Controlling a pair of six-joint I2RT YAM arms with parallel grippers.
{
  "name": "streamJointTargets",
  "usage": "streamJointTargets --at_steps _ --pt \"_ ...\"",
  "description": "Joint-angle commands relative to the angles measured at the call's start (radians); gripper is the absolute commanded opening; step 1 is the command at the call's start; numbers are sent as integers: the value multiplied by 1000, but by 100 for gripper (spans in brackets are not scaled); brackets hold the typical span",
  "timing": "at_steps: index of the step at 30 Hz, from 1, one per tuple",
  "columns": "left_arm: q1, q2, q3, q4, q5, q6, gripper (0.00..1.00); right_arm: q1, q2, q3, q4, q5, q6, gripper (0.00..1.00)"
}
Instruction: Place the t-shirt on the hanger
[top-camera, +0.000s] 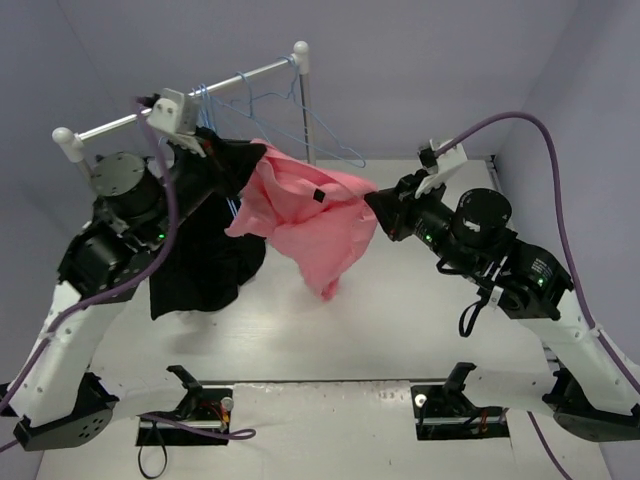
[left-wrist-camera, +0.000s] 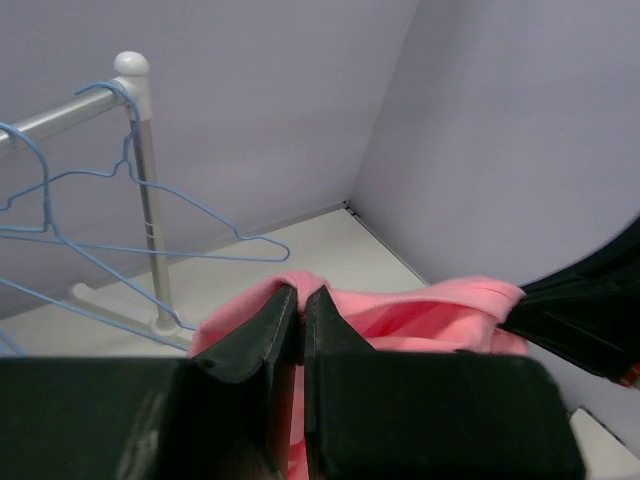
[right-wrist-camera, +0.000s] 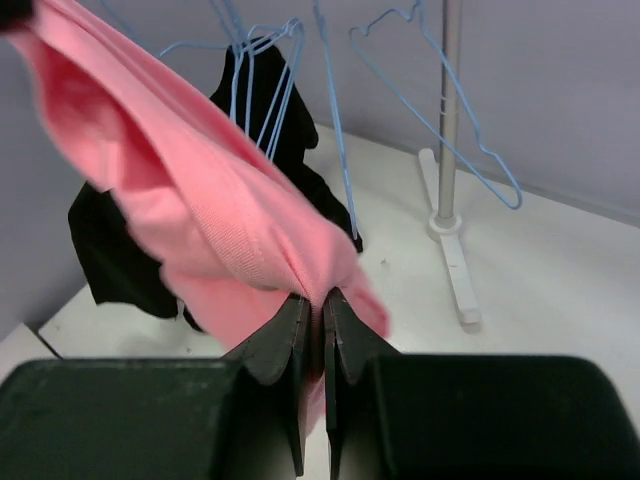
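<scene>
The salmon-pink t-shirt hangs in the air, stretched between my two grippers above the table. My left gripper is up near the rail, next to the black garment. In the left wrist view it is shut on a fold of the t-shirt. From the right, my right gripper pinches the cloth. The right wrist view shows it shut on a bunched edge of the t-shirt. Several light-blue wire hangers hang on the rail; I cannot tell which is the task's hanger.
A black garment hangs from the rail's left part, just behind the t-shirt. The white rack post and its foot stand at the back of the table. Walls close in on both sides.
</scene>
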Motion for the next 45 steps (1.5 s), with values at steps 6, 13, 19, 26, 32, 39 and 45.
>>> streamJointTargets --at_steps 6,13,19,26,32,39,45 --pt "-5 -91 4 -229 2 -18 0 2 46 -67 -45 -114 -121 0" --pt "-6 -122 -145 -224 -6 -72 0 2 101 -117 -44 -110 -159 0" --pt "-7 -179 -441 -214 -20 -167 0 1 97 -295 -44 -106 -85 0" --pt "-9 -303 -806 -66 -35 -238 0 3 86 -555 15 -121 58 0" --pt "-18 -268 -966 93 -55 -254 0 0 112 -697 142 -42 138 0" --pt "-19 -179 -1049 249 -107 -264 0 2 181 -760 192 32 168 0" --pt "-19 -103 -1032 239 -113 -272 6 -1 174 -788 202 58 180 0"
